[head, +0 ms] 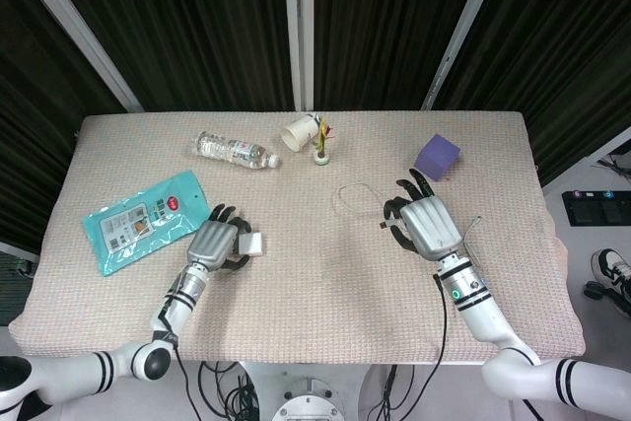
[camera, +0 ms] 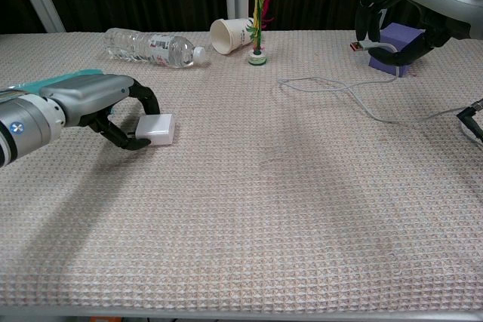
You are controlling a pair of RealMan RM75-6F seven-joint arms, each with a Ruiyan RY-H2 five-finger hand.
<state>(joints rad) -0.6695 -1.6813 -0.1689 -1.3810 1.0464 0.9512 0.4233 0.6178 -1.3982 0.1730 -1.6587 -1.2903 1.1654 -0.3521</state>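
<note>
The left hand (camera: 113,107) curls around the white charger block (camera: 156,128) at the table's left-middle: small, rigid, smooth, best pinched across its flat sides. The right hand (camera: 400,32) pinches the limp cable's plug (camera: 356,47) beside the purple box (camera: 398,38).

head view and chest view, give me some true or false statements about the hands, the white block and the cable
1. The left hand has its fingers curled around the white block. True.
2. The right hand pinches the plug end of the white cable, lifted off the cloth. True.
3. The paper cup stands upright. False: it lies on its side, beside the small flower ornament.
4. The water bottle is held by the left hand. False: it lies apart on the cloth, touched by neither hand.
5. The purple box sits next to the teal packet. False: the box is by the right hand, the packet on the far left side of the table.
</note>
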